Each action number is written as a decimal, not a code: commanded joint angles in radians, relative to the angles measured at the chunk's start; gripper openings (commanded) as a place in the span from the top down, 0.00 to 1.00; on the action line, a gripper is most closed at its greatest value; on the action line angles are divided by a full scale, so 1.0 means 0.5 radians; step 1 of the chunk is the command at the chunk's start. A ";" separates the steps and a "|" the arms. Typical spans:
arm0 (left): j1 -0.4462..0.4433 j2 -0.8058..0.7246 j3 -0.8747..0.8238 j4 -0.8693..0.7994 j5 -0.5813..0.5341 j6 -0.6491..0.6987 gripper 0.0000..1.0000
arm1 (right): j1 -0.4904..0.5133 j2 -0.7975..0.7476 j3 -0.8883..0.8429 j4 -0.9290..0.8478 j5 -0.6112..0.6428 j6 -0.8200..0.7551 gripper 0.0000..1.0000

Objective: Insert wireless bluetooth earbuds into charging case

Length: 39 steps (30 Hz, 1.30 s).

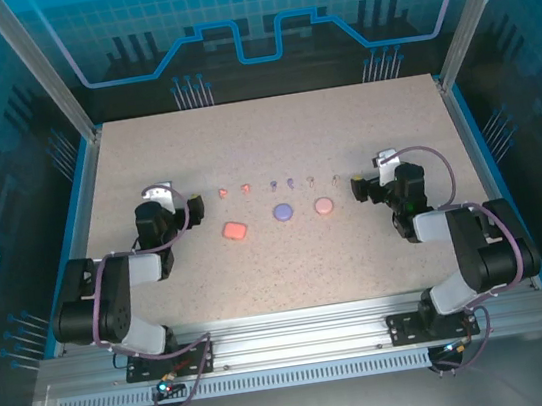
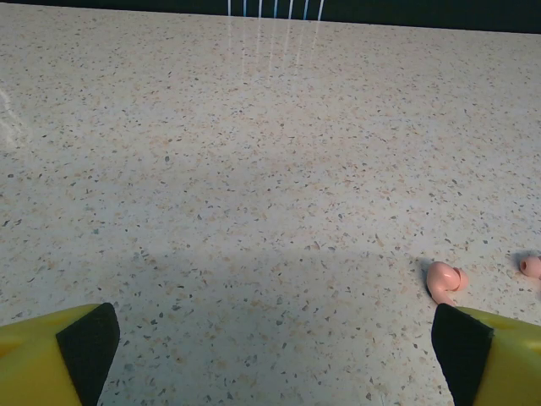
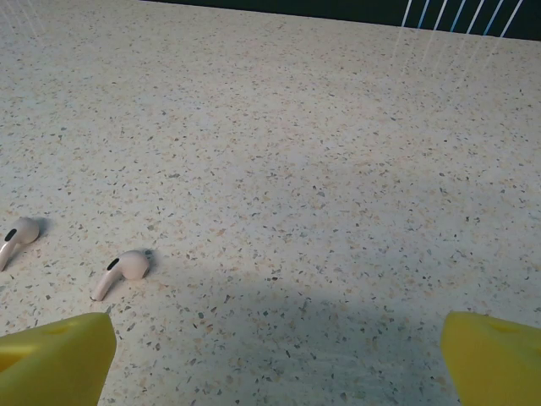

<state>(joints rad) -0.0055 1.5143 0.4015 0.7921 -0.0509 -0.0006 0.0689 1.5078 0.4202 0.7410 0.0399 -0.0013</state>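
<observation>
Six earbuds lie in a row across the table: a red-orange pair (image 1: pixel 222 192) (image 1: pixel 245 187), a purple pair (image 1: pixel 274 184) (image 1: pixel 290 182) and a pale beige pair (image 1: pixel 310 180) (image 1: pixel 335 178). In front of them sit three closed charging cases: red-orange (image 1: pixel 235 230), purple (image 1: pixel 283 211) and pink (image 1: pixel 324 206). My left gripper (image 1: pixel 172 204) (image 2: pixel 275 359) stands open at the row's left end, over bare table. A red-orange earbud (image 2: pixel 444 282) lies just beyond its right fingertip (image 2: pixel 463 351). My right gripper (image 1: pixel 386 175) (image 3: pixel 279 359) is open at the right end, with a beige earbud (image 3: pixel 125 269) off to its left.
The speckled table (image 1: pixel 271 132) has free room behind the row and in front of the cases. Blue rails (image 1: pixel 75 210) border both sides, and dark, blue-patterned enclosure walls rise at the back. A second beige earbud (image 3: pixel 17 237) and a second red-orange earbud (image 2: pixel 531 266) sit at the frame edges.
</observation>
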 commanded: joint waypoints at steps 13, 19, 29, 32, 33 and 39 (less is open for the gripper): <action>0.011 0.013 0.026 0.004 0.019 0.001 0.01 | -0.036 -0.006 0.034 0.001 -0.030 -0.019 0.00; 0.013 0.017 0.033 -0.003 0.015 -0.002 0.01 | -0.045 -0.005 0.042 -0.008 -0.046 -0.016 0.00; 0.011 0.008 0.014 0.022 -0.008 -0.012 0.01 | -0.058 -0.020 0.044 -0.003 -0.037 0.003 0.00; 0.013 -0.105 0.041 -0.107 -0.121 -0.063 0.01 | -0.049 -0.221 0.218 -0.462 0.098 0.044 0.00; 0.012 -0.158 0.072 -0.207 -0.136 -0.069 0.01 | -0.049 -0.285 0.302 -0.641 0.127 0.073 0.00; 0.013 -0.408 0.227 -0.642 -0.194 -0.126 0.01 | -0.054 -0.496 0.671 -1.362 0.016 0.348 0.00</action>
<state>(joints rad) -0.0055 1.3731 0.4721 0.5747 -0.1127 -0.0288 0.0578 1.3003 0.7013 0.2760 0.0700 0.0841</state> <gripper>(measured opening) 0.987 0.999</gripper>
